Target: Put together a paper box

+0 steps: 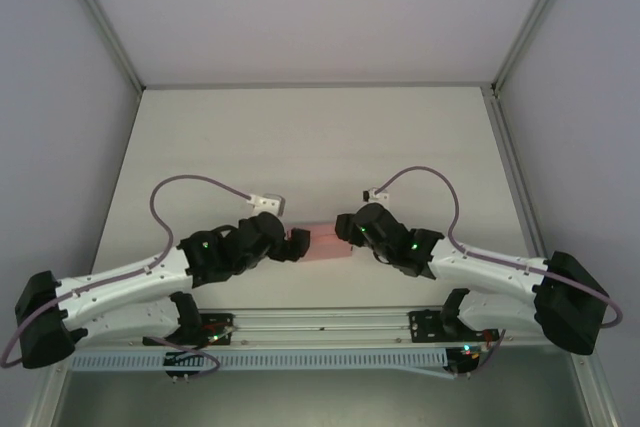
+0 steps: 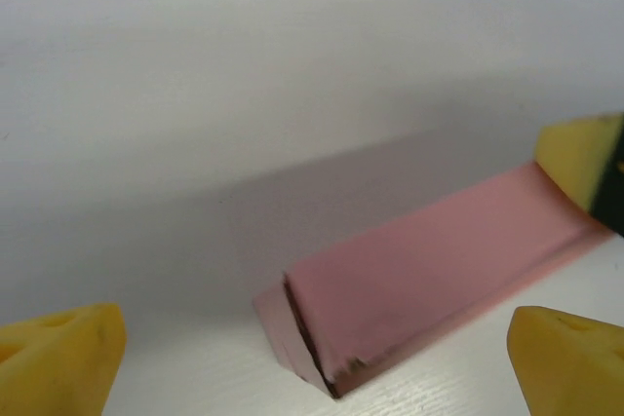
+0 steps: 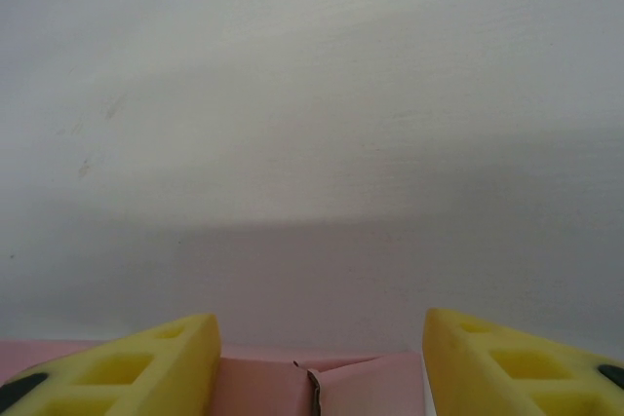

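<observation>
As left wrist shows, paper box (image 2: 429, 260) — folded

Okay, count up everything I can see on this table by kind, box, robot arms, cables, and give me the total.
Pink paper box: 1
Robot arms: 2 (left arm, right arm)
Purple cables: 2 (left cable, right cable)
Total: 5
</observation>
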You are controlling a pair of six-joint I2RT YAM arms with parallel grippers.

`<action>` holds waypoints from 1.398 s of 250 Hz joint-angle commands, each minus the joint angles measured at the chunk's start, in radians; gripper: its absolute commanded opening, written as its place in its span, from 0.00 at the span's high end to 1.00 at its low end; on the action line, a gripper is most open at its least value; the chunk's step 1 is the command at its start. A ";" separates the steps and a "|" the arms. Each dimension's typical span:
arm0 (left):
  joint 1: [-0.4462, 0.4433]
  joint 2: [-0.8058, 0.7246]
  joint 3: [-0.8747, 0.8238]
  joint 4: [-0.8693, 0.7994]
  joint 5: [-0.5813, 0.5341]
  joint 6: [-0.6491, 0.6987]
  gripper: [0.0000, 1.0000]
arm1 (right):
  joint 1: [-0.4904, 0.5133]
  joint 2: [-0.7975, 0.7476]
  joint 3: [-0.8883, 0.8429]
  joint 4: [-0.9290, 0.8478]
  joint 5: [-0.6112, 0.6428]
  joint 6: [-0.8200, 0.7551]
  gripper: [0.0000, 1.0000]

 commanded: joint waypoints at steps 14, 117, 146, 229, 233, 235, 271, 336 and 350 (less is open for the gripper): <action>0.121 -0.021 -0.064 0.089 0.174 -0.012 0.00 | -0.003 0.010 -0.054 -0.083 0.002 -0.009 0.43; 0.156 -0.039 -0.325 0.344 0.309 -0.008 0.19 | -0.003 0.009 -0.131 0.037 0.001 -0.039 0.50; 0.167 -0.050 -0.407 0.442 0.351 -0.023 0.32 | -0.003 0.016 -0.198 0.159 -0.015 -0.056 0.57; 0.167 -0.044 -0.506 0.569 0.388 0.019 0.64 | -0.004 0.049 -0.383 0.551 -0.088 -0.182 0.78; 0.167 -0.047 -0.508 0.580 0.394 0.032 0.64 | -0.003 0.055 -0.384 0.557 -0.095 -0.193 0.79; 0.167 -0.048 -0.508 0.586 0.397 0.039 0.64 | -0.002 0.058 -0.385 0.558 -0.096 -0.195 0.79; 0.168 -0.081 -0.584 0.658 0.383 0.075 0.79 | -0.003 0.112 -0.413 0.623 -0.104 -0.238 0.88; 0.168 -0.058 -0.620 0.717 0.393 0.132 1.00 | -0.002 0.225 -0.464 0.803 -0.123 -0.300 0.99; 0.168 -0.048 -0.620 0.721 0.393 0.138 1.00 | -0.002 0.246 -0.455 0.806 -0.131 -0.319 1.00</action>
